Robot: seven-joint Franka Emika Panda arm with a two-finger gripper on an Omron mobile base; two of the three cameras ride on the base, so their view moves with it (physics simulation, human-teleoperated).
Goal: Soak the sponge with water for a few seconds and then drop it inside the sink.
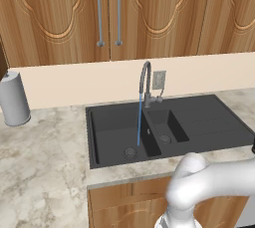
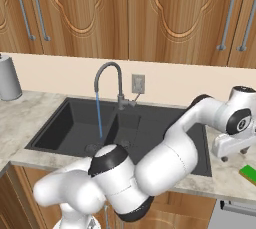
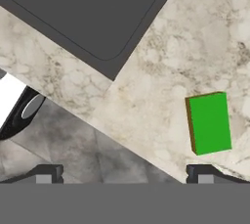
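Meanwhile the fingers [image 3: 125, 173] hang spread wide above the counter [image 3: 146, 71], the sponge [image 3: 209, 123] lying flat beside the sink [image 3: 83, 12].

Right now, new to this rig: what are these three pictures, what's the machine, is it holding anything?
It is a rendered kitchen with a white robot arm on a drivable base. Two pictures come from cameras on that base, behind the arm to its left and right, looking at the same counter. The third comes from a camera on the hand, looking along the gripper, so it is tilted.

Set into the marble counter is a dark grey sink. Its faucet is running: a thin blue stream of water falls into the large basin. A grey canister stands at the far left.

The green sponge lies flat on the counter to the right of the sink. The jaws stand open above the counter beside it, holding nothing.
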